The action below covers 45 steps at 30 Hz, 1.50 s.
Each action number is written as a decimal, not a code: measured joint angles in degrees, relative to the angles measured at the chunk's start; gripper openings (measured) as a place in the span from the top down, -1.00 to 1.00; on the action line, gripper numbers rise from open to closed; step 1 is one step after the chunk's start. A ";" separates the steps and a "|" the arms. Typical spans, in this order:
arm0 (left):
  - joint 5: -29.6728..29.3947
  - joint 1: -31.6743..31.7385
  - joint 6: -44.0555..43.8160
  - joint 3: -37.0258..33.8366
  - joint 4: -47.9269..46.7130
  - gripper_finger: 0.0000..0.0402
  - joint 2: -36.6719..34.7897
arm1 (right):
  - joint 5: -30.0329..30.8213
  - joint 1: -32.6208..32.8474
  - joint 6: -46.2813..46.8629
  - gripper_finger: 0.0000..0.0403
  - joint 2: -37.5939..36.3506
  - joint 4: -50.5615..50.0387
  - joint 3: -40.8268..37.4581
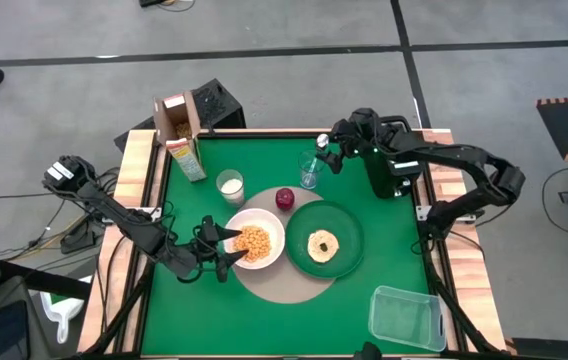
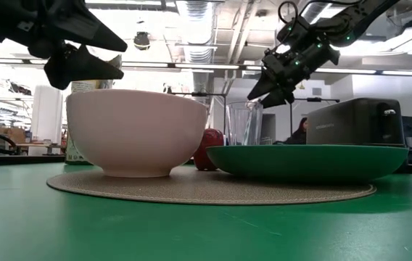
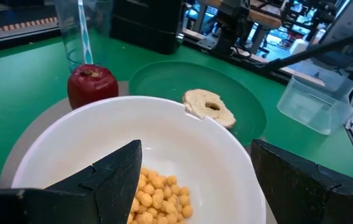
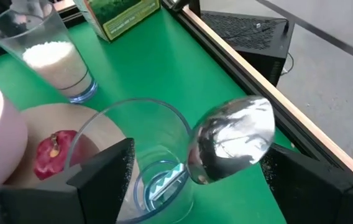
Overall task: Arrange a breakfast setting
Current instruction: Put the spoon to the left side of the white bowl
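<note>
Two grippers are at work over the green table (image 1: 344, 310). The left gripper (image 1: 226, 246) hovers at the near-left rim of the bowl (image 1: 255, 240), jaws spread wide, pinching nothing; the bowl holds yellow cereal (image 3: 158, 196) and sits on the mat (image 1: 294, 285). The right gripper (image 1: 330, 154) hangs just above the glass (image 1: 310, 171) at the table's far side, its jaws set wide with the spoon (image 4: 229, 140) between them, bowl end out over the glass rim; whether the pads actually pinch the handle I cannot tell. The plate (image 1: 325, 240) lies beside the bowl, partly on the mat, with the bread (image 1: 323, 244) on it. The fruit (image 1: 284, 198) stands at the mat's far edge. The cup (image 1: 230, 186), filled with white, stands left of it.
</note>
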 joint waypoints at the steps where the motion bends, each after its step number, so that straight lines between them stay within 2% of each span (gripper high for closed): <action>1: 0.25 0.22 0.01 0.00 0.00 -0.42 0.00 | 0.03 -0.01 0.00 -0.84 0.00 0.11 0.00; 15: 0.45 0.39 -0.30 0.00 0.20 -0.42 0.00 | 0.43 0.43 -0.05 -0.10 1.92 2.39 -0.09; 24: 0.49 0.39 -0.31 0.00 0.17 -0.42 0.00 | 1.84 1.52 -2.47 0.50 1.51 3.65 0.02; 28: 0.49 0.39 -0.15 0.00 0.18 -0.42 0.00 | 1.89 1.75 -3.03 0.69 1.51 3.67 0.02; 34: 0.49 0.39 0.00 0.00 0.17 -0.42 0.00 | 1.89 1.80 -3.09 0.81 1.46 4.20 0.04; 45: 0.53 0.39 0.02 0.00 0.15 -0.42 0.00 | 3.43 4.10 -4.18 0.83 1.47 4.38 0.04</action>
